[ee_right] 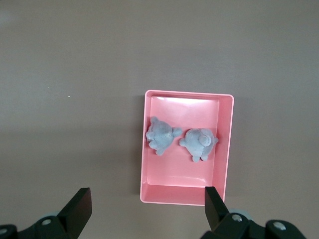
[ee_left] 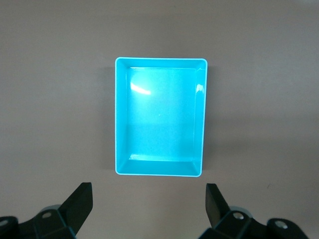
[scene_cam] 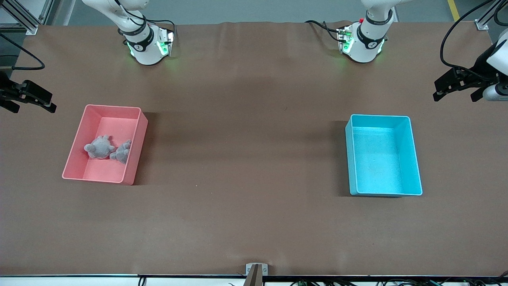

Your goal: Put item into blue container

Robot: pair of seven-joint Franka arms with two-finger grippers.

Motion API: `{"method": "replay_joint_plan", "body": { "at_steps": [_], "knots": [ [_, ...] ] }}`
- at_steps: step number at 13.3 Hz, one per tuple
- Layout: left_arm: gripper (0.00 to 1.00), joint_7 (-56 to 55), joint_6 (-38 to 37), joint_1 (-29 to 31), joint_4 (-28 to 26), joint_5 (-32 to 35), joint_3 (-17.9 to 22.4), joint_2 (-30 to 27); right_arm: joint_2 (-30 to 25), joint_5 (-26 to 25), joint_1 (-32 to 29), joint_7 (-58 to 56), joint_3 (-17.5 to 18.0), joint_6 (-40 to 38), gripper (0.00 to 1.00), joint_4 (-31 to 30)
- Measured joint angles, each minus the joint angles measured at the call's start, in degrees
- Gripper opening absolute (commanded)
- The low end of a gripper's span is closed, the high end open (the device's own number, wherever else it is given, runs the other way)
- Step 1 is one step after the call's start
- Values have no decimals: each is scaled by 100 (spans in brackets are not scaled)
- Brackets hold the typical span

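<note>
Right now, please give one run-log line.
blue container: empty | two grey plush toys: in pink bin | left gripper, right gripper: open, waiting

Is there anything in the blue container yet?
No, the blue container shows only its bare floor; both grey plush toys lie in the pink bin.

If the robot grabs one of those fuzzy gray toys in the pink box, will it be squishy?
Probably. The gray plush toys look fuzzy and stuffed, so one should squash and weigh little. Lumpy, it likely won't roll. They lie side by side in the pink bin, so the other may get nudged.
</note>
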Motion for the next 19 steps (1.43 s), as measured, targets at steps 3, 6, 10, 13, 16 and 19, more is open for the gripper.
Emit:
{"method": "replay_joint_plan", "body": {
  "at_steps": [3, 6, 10, 13, 16, 19],
  "knots": [
    [100, -5, 0, 1, 1, 15, 2, 2, 0, 0, 0, 0, 0, 0, 100, 0],
    [100, -5, 0, 19, 2, 16, 16, 6, 0, -1, 0, 0, 0, -3, 100, 0],
    [100, -5, 0, 56, 3, 17, 33, 10, 0, -2, 0, -1, 2, -17, 100, 0],
    [100, -5, 0, 65, 3, 17, 38, 18, 0, -2, 2, -1, 15, -32, 100, 0],
    [100, -5, 0, 64, 3, 17, 37, 55, 5, -2, 2, -1, 21, -58, 100, -32],
    [100, -5, 0, 65, 3, 17, 37, 69, 110, -19, -25, -1, -5, -80, 100, -130]
  ]
}}
